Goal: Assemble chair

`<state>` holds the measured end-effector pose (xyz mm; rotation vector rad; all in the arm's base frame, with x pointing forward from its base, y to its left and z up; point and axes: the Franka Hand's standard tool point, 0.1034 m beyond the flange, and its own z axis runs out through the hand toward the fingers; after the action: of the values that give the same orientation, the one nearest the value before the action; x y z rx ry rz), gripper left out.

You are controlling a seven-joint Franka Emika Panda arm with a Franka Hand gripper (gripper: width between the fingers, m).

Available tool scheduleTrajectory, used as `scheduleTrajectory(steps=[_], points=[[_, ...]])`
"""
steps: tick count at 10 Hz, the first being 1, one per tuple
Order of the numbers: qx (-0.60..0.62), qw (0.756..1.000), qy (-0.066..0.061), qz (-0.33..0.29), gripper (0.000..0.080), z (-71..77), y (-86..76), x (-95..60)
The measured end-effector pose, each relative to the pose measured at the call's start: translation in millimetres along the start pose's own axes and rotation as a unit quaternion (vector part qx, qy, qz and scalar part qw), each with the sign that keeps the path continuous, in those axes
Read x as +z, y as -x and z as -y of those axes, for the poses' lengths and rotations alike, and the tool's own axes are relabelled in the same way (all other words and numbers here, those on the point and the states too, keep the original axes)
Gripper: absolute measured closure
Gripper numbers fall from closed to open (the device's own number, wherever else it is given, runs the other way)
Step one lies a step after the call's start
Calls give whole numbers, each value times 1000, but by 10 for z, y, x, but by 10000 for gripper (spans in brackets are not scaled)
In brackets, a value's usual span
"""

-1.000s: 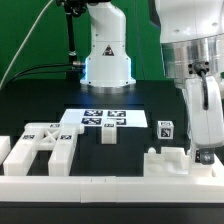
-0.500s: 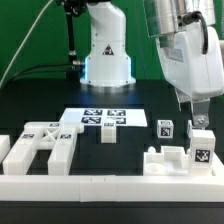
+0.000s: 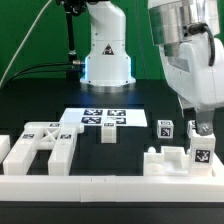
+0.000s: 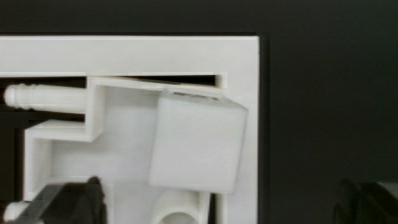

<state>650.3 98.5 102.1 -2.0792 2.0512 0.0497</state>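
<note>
The gripper (image 3: 196, 129), jaws apparently spread and holding nothing, hangs just above the upright tagged block (image 3: 203, 151), which stands directly beneath it.

Marker board (image 3: 103, 119) lies flat on black table (image 3: 40, 105), border bar (image 3: 100, 187) nearer

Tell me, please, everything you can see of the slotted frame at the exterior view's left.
The slotted frame is a chunky matte white plastic part lying flat on the black table. Open slots separate its thick bars, and small black-and-white tags sit on its top face. Its near edge runs along the white border bar; contact there cannot be told. Nothing grips it.
</note>
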Motion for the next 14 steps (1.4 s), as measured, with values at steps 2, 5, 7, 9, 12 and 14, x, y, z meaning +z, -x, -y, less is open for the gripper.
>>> scheduleTrajectory(steps=[2,5,7,9,12,14], points=[[-51,999,-1,-4,151,-190,-140,-2],[-144,990,7,-6,151,-476,-257,-68],[-205,979,2,-12,151,-452,-217,-64],[-284,959,4,-12,151,-456,-229,-57],[-462,886,28,-9,151,-713,-470,92],[-542,839,50,-2,151,-953,-643,209]])
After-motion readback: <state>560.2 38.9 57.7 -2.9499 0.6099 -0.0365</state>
